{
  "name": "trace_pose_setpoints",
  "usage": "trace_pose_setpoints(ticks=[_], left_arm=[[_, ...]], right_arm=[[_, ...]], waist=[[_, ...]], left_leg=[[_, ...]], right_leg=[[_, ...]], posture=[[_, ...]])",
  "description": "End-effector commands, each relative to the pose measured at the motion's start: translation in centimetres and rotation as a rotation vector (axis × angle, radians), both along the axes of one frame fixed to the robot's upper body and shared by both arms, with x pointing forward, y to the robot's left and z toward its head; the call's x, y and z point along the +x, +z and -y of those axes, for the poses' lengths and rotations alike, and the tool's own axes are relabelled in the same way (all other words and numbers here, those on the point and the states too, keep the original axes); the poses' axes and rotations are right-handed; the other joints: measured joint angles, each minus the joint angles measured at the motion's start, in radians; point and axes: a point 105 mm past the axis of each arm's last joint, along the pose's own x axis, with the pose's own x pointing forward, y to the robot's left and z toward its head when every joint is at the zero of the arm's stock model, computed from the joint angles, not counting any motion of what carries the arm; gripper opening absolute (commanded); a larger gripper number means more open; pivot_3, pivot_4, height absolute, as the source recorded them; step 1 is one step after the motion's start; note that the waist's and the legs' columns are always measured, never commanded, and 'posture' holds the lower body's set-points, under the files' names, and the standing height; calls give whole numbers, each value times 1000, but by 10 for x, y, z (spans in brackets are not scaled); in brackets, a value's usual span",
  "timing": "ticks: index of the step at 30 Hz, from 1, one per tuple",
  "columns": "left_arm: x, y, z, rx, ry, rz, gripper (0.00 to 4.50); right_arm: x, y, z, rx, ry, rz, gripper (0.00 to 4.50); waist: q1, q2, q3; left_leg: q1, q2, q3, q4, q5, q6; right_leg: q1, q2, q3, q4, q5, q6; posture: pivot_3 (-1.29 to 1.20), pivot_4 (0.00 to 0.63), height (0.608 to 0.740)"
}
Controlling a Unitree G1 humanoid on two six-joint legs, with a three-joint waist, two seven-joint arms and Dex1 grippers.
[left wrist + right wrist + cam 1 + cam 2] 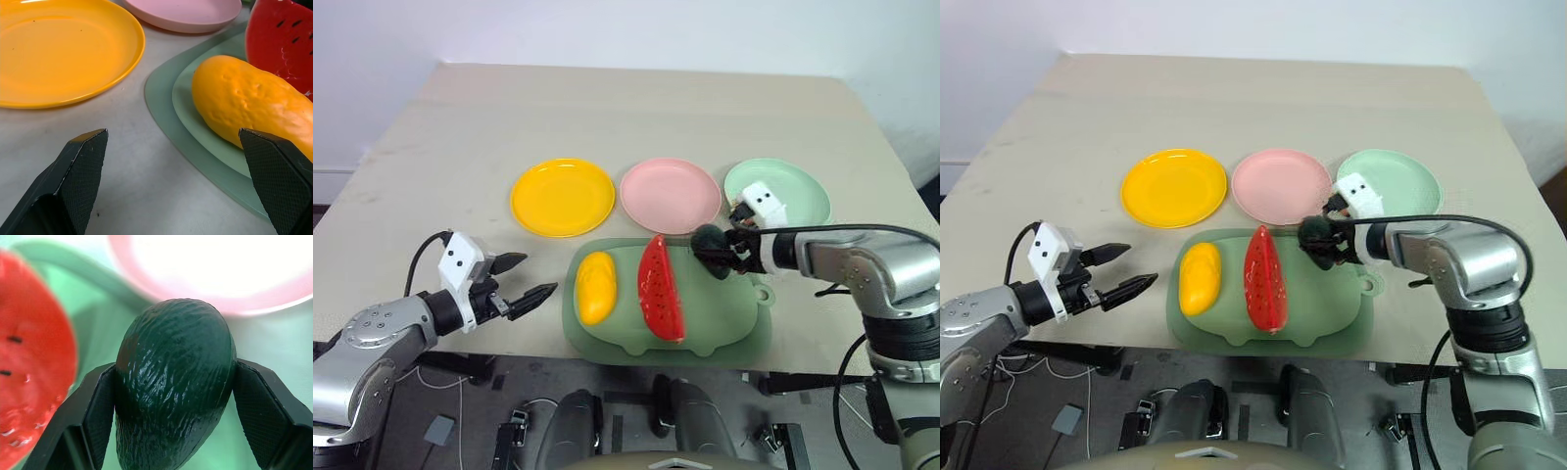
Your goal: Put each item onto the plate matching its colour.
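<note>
Left claw [527, 278] hung at lower left, fingers apart and empty, just beside the tray [734, 333] holding mango [595, 286] and watermelon [661, 288]. Right claw [724, 257] was clamped on the avocado [710, 240] at centre right. Avocado step in hand; next, carry up-right to the green plate [798, 191] and release.

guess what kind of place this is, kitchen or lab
Probably a robot test lab, not a kitchen: a plain table against a bare wall, toy foods like the watermelon wedge, and loose cables on the floor.
</note>
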Motion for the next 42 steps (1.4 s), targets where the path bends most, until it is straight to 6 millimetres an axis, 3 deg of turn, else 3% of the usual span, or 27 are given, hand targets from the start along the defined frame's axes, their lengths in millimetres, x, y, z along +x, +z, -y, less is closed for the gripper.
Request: trace_pose_setpoints(ticks=[1, 6, 12, 13, 16, 22, 26, 29, 31, 33, 36, 42], left_arm=[[-2, 11, 1, 11, -13, 46, 4500], [2, 12, 4, 9, -22, 54, 4500], [6, 15, 5, 10, -27, 70, 4500], [6, 15, 5, 10, -27, 72, 4500], [4, 15, 4, 12, -21, 74, 4500], [0, 16, 2, 13, -13, 76, 4500], [0, 16, 1, 16, -11, 74, 4500], [1, 15, 1, 16, -18, 65, 4500], [2, 13, 1, 15, -29, 58, 4500], [4, 13, 3, 12, -38, 55, 4500], [9, 13, 9, 7, -67, 55, 4500], [14, 16, 9, 11, -77, 61, 4500]], right_arm=[[25, 41, 33, -66, -110, 182, 3183], [60, 25, 76, -243, -209, 221, 3183], [84, 3, 92, -277, -236, 201, 3183], [86, 3, 92, -276, -232, 201, 3533], [85, 10, 89, -282, -183, 215, 4477], [73, 43, 85, -374, -99, 329, 4477], [44, 80, 52, -209, 13, 348, 4477], [2, 85, 3, 0, 192, 228, 4477], [-27, 81, -29, 139, 298, 110, 4477], [-43, 76, -47, 202, 352, 38, 4477], [-48, 50, -75, 250, 390, -36, 4477], [-53, 23, -100, 277, 382, -107, 4477]], waist=[[0, 0, 0], [2, -1, -1], [-6, 0, 0], [-8, 0, 0], [-16, 0, 0], [-18, 1, 1], [-19, 1, 1], [-20, 1, 1], [-21, 1, 0], [-19, 1, 0], [-14, 0, -1], [-11, 0, -1]], left_leg=[[0, 0, 0, 0, 0, 0], [0, 0, 0, 0, 0, 0], [-1, -1, 1, 0, 0, 0], [-1, 0, 1, 0, 0, 0], [-1, 0, 1, 0, 0, 0], [-1, 0, 0, 0, 0, 0], [-1, 1, 0, 0, 0, 0], [0, 2, 0, -1, 0, 0], [0, 3, 0, -1, 0, 0], [0, 3, 0, -1, 0, -1], [0, 2, -1, 0, 0, -1], [-1, -1, -1, 0, 0, -1]], right_leg=[[0, 0, 0, 0, 0, 0], [1, 1, 0, -1, 0, 0], [0, 0, 0, 0, 0, 0], [-1, 0, 0, 0, 0, 0], [-1, 0, 0, 0, 0, 0], [-1, 0, 0, 0, 0, 0], [-1, 0, 0, 0, 0, 0], [-1, 0, 0, 1, 0, 0], [-1, 0, 0, 1, 0, 0], [-1, 0, 0, 2, 0, 0], [0, -1, 0, 2, 0, 0], [0, -2, -1, 1, 0, 0]], posture=[[0, 150, 740], [0, 150, 740], [0, 150, 740], [0, 150, 740], [0, 150, 740], [0, 150, 740], [0, 150, 740], [0, 150, 740], [0, 150, 740], [0, 150, 740], [0, 150, 740], [0, 150, 740]])
